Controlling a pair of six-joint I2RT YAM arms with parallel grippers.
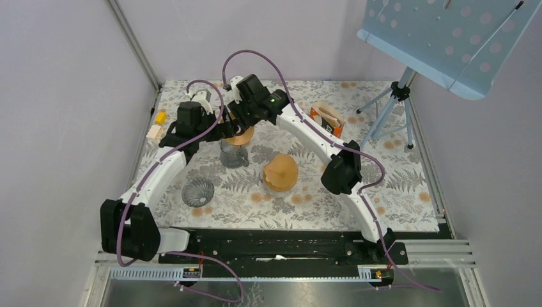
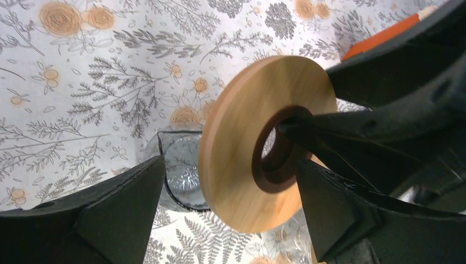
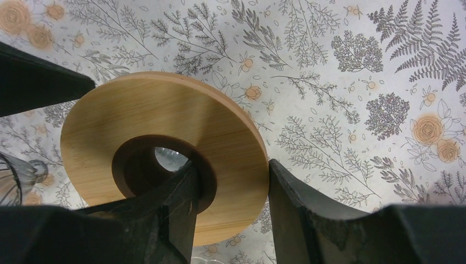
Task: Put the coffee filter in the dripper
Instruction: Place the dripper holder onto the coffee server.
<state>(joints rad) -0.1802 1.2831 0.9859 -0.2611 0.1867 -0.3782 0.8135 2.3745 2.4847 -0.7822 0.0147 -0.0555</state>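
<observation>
A brown paper coffee filter [image 1: 280,171] sits in a clear glass holder on the floral mat. A ribbed glass dripper cone [image 1: 197,192] lies at the front left. My right gripper [image 1: 241,123] is shut on a wooden ring [image 1: 243,136], with one finger through its hole and the other outside its rim [image 3: 231,170]. It holds the ring [image 3: 165,126] tilted above a glass vessel [image 1: 233,155]. My left gripper [image 1: 220,132] is open, its fingers wide on either side of the ring [image 2: 236,159] in the left wrist view [image 2: 229,165]. The glass vessel [image 2: 181,170] shows below.
An orange box [image 1: 326,119] stands at the back right of the mat. Small yellow and cream blocks [image 1: 157,125] lie at the left edge. A tripod [image 1: 395,105] with a blue perforated panel stands at the right. The enclosure walls are close on both sides.
</observation>
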